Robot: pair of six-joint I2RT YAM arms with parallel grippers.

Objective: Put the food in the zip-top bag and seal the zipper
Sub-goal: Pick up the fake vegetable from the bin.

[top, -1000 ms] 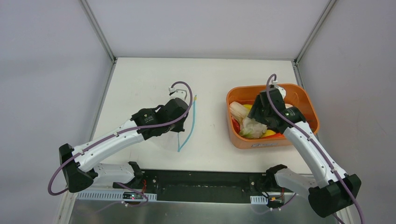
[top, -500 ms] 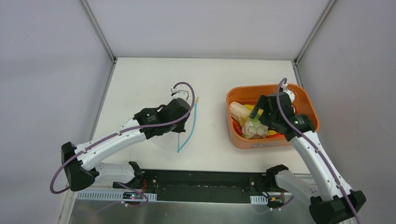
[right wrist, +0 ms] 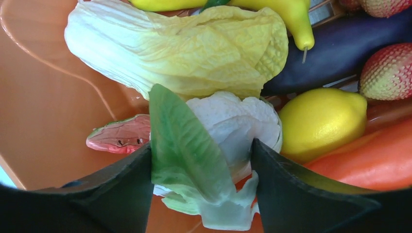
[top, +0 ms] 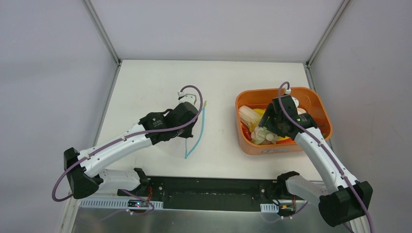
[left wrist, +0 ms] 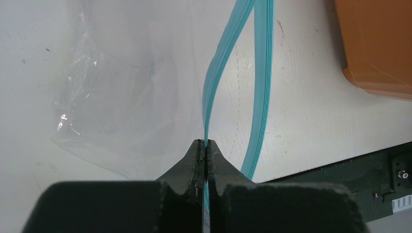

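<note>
Back down in the orange tub (top: pixel 272 149), right gripper (right wrist: pixel 201 150) straddles the cauliflower (right wrist: pixel 243 121), grip unclear. Left gripper (left wrist: pixel 204 143) pinches the zipper (left wrist: pixel 265 58).

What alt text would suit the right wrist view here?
The right gripper straddles a white toy cauliflower with a green leaf inside an orange plastic tub; a firm grip cannot be confirmed. Around it lie a pale leafy cabbage, a yellow lemon, a watermelon slice and a dark purple eggplant.

Left gripper (left wrist: pixel 205 145): we are clamping it tight on the zipper (left wrist: pixel 262 73).
Right gripper (right wrist: pixel 201 145): we are closing its fingers, flanking the cauliflower (right wrist: pixel 243 121).
</note>
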